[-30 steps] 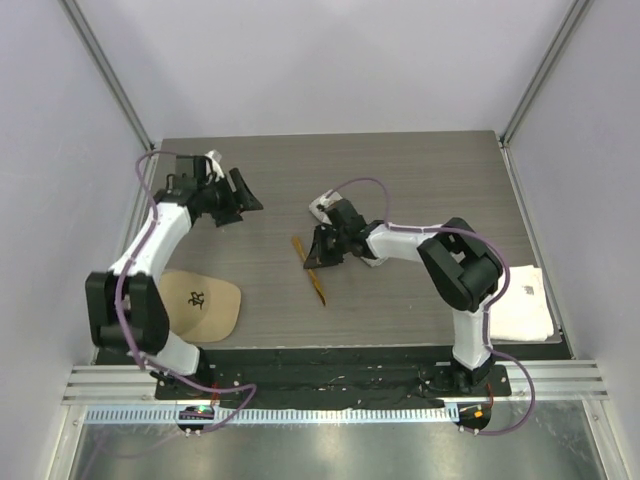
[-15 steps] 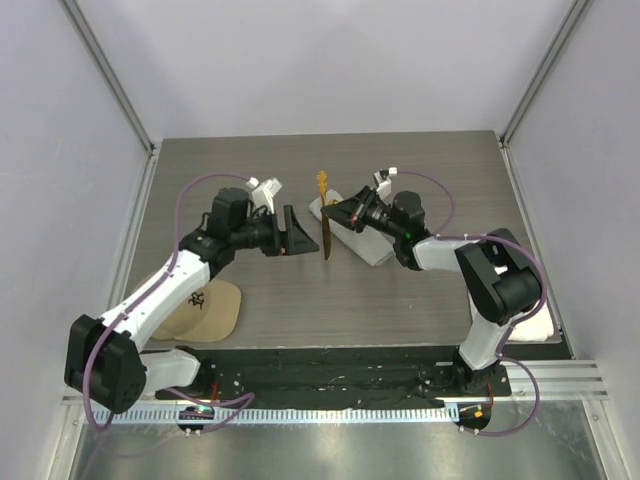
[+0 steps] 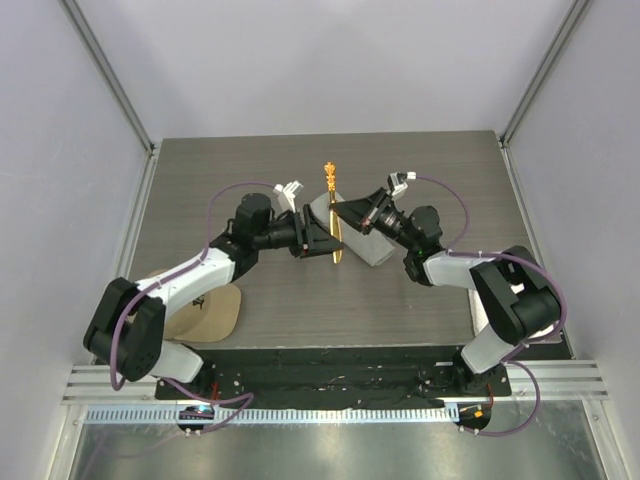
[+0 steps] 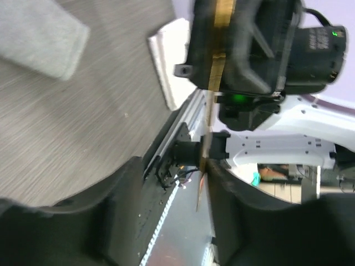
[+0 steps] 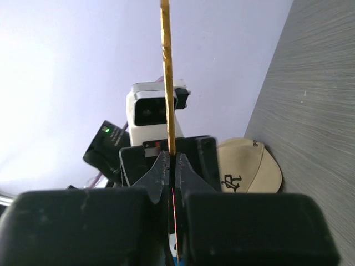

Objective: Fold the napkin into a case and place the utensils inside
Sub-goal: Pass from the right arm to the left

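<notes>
A slim gold utensil [image 3: 333, 215] is held roughly level above the table's middle, ornate end to the far side. My right gripper [image 3: 340, 212] is shut on its middle; in the right wrist view the gripper [image 5: 172, 162] pinches the gold strip [image 5: 166, 66] edge-on. My left gripper [image 3: 325, 240] faces it from the left. In the left wrist view the left gripper [image 4: 177, 185] has its jaws apart, and the utensil's thin near end [image 4: 203, 180] is between them, close against the right finger [image 4: 233, 188]. The light grey napkin [image 3: 372, 248], folded into a narrow strip, lies on the table beneath both grippers.
A tan cap [image 3: 215, 312] with a black emblem lies at the near left, partly under the left arm. A white towel [image 4: 166, 61] sits at the table's right edge. Purple cables loop over both arms. Metal frame posts stand at the far corners.
The right gripper lifted the gold utensil off the table and held it roughly level. The left arm swung from the far left to the middle, and its jaws came around the utensil's near end and narrowed.
</notes>
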Action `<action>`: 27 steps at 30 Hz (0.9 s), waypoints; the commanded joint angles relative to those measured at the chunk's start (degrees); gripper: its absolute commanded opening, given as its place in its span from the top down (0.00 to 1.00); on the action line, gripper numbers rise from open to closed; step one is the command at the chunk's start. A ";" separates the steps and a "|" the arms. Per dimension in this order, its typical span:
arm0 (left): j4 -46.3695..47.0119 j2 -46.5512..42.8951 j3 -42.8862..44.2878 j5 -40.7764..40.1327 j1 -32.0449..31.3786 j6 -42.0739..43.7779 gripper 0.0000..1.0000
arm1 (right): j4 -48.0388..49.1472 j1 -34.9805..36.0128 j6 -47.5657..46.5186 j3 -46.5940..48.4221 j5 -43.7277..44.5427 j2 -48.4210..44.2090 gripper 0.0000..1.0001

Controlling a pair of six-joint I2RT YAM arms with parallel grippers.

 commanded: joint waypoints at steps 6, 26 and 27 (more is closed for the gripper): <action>6.82 -0.53 3.09 5.62 -2.42 -1.20 1.00 | -0.39 0.90 -4.26 -2.34 1.38 -6.75 0.99; -45.03 -2.29 12.76 24.43 -2.50 34.83 1.00 | -25.46 -3.41 -25.80 6.18 -28.32 -12.03 0.57; -46.70 -2.20 13.81 23.92 -2.50 35.80 1.00 | -23.79 -3.50 -23.36 6.10 -28.77 -11.76 0.69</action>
